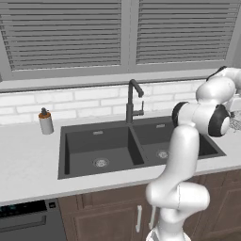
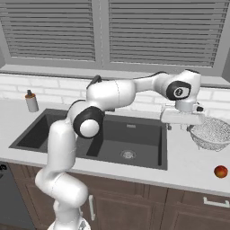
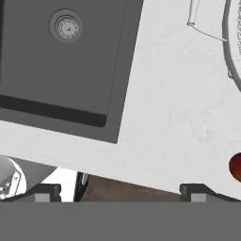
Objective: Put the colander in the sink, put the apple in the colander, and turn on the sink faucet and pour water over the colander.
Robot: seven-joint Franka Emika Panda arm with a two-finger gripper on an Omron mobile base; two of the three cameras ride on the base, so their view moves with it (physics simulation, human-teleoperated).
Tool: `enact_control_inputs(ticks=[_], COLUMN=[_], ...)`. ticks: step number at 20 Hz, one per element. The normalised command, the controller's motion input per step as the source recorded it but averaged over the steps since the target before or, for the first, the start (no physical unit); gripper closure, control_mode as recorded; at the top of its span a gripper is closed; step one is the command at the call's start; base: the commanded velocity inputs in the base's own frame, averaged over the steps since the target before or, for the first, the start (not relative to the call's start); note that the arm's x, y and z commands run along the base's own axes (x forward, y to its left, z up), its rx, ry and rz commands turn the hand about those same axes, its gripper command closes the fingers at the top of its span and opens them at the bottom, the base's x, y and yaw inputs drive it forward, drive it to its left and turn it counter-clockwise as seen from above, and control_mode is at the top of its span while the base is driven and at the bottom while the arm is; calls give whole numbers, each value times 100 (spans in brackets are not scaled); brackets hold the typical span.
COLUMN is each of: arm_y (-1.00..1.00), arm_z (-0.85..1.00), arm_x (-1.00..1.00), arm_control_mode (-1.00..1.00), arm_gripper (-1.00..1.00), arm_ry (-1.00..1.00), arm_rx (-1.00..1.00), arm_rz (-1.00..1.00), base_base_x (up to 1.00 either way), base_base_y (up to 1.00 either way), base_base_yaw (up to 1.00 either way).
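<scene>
The claw (image 2: 183,120) is hanging with jaws apart, empty, beside the round speckled white-and-grey perforated colander (image 2: 212,133), which is sitting on the pale surface (image 2: 179,168) right of the dark double-basin sink (image 2: 128,143). Next, likely: lowering onto its rim to grip it.

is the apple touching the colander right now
Apart. The right base view shows the apple lying on the counter in front of the colander, with a clear strip of bare counter between them.
</scene>
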Motion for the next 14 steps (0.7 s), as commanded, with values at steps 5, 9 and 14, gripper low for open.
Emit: enact_control_inputs(ticks=[5,9,14], arm_y=[-1,0,0], arm_z=[-25,-39,-37], arm_x=[9,0,0], arm_control_mode=[-100,-100,-100], arm_gripper=[-100,-100,-100], arm_ry=[-16,-20,-15], arm_rx=[-1,-5,-9], arm_rz=[2,2,1], base_base_x=[0,0,0], base_base_y=[0,0,0], base_base_yaw=[0,0,0])
